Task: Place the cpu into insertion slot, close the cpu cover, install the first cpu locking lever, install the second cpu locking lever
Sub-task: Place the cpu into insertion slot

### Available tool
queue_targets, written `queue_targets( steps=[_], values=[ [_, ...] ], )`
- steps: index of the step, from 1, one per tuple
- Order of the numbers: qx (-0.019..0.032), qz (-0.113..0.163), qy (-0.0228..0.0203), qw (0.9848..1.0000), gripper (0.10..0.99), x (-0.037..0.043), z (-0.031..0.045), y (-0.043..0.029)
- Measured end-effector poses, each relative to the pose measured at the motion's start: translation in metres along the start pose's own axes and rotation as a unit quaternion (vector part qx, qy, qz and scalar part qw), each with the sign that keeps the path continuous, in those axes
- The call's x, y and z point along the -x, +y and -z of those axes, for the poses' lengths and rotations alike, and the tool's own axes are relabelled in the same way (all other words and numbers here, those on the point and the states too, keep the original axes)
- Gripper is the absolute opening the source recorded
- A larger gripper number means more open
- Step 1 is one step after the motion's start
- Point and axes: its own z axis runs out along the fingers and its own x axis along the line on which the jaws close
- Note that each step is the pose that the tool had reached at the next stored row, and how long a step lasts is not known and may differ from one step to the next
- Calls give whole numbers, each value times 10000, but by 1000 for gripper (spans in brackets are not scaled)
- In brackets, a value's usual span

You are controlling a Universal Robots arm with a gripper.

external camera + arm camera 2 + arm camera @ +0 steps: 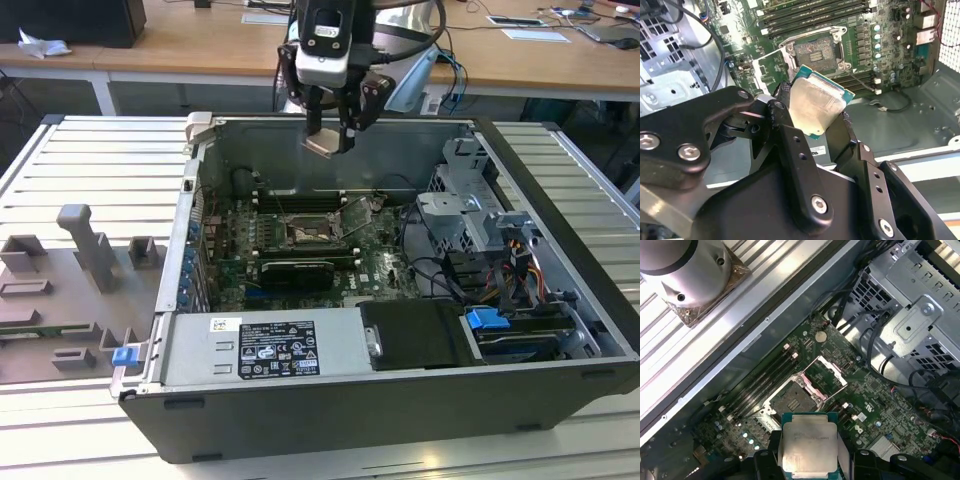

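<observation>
My gripper [330,135] hangs above the motherboard in the open computer case, shut on the cpu [322,144], a pale square chip with a green edge. Both wrist views show the cpu [816,106] [808,444] pinched between the black fingers [790,145], high over the motherboard. Below it the insertion slot [308,234] [814,49] [793,396] lies bare, a dark square in a silvery rim. The cpu cover [358,216] [824,376] [771,70] stands swung up on its hinge beside the slot.
Long black memory slots [762,382] run beside the socket. A metal drive cage [470,215] and cables fill the case at the exterior view's right. The power supply [265,348] sits at the front. Grey fixtures [85,265] stand on the table at the exterior view's left.
</observation>
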Motion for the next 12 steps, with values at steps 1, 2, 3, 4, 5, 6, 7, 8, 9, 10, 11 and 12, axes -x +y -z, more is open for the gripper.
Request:
queue_targets(
  steps=[1, 2, 3, 4, 5, 6, 7, 8, 9, 10, 11, 12],
  values=[
    [1, -83, -7, 10000, 529, 0, -1, 0],
    [3, -207, -18, 9998, 529, 0, -2, 0],
    [5, -317, -27, 9995, 529, 0, -3, -1],
    [7, -379, -33, 9993, 529, 0, -4, 0],
    [7, -430, -37, 9991, 529, 0, -4, -1],
    [9, -519, -45, 9986, 529, 0, -5, 0],
    [10, -565, -48, 9984, 529, 0, -5, 0],
    [10, -605, -52, 9982, 529, 0, -5, -1],
    [12, -665, -57, 9978, 529, 0, -5, -1],
    [12, -698, -60, 9975, 529, 0, -5, -1],
    [13, -742, -64, 9972, 529, 0, -6, -1],
    [14, -769, -66, 9970, 529, 0, -6, 0]
  ],
)
